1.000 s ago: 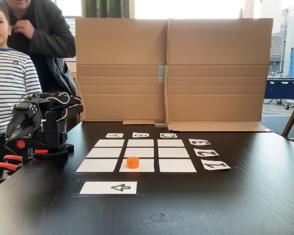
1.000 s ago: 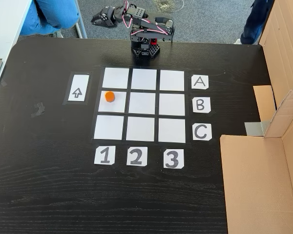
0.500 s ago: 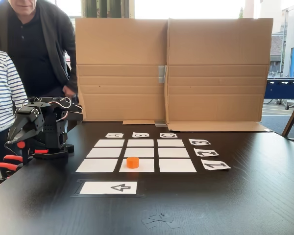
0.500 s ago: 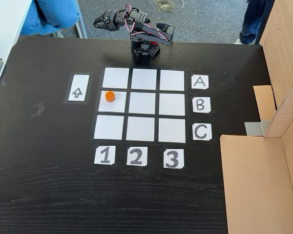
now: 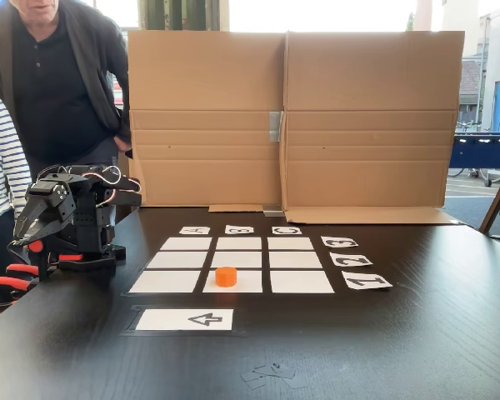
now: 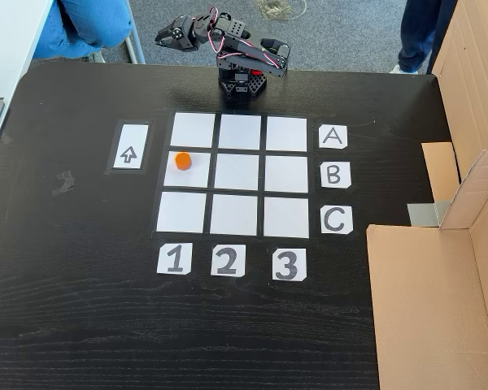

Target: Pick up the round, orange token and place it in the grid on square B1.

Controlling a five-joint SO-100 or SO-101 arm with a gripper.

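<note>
Since the view from the table's front edge runs near to far, start w/ the arrow card (image 5: pixel 185 319) closest to the lens, then the grid (image 5: pixel 296 260) behind it. Token (image 5: pixel 226 276) sits upright in the middle square of the grid's nearest row; in the top-down view the token (image 6: pixel 183 161) lies on square B1 (image 6: pixel 197 171), i.e. row labelled B, column labelled 1, toward that square's upper left but inside its edges. Number labels (image 6: pixel 225 261) and letter labels (image 6: pixel 334 178) border the grid. Arm (image 5: pixel 67 217) is folded up at the table edge, well apart from the token; gripper (image 6: pixel 164 36) hangs out past the table edge in the top-down view, nothing between the jaws as far as I can make out, opening width cannot be told at this res. Cardboard screen (image 5: pixel 292 117) stands at the back; two persons behind the arm. Judgement: placement looks done, step in hand = retreat/park. Next move calls for nothing but keeping clear of the grid.
</note>
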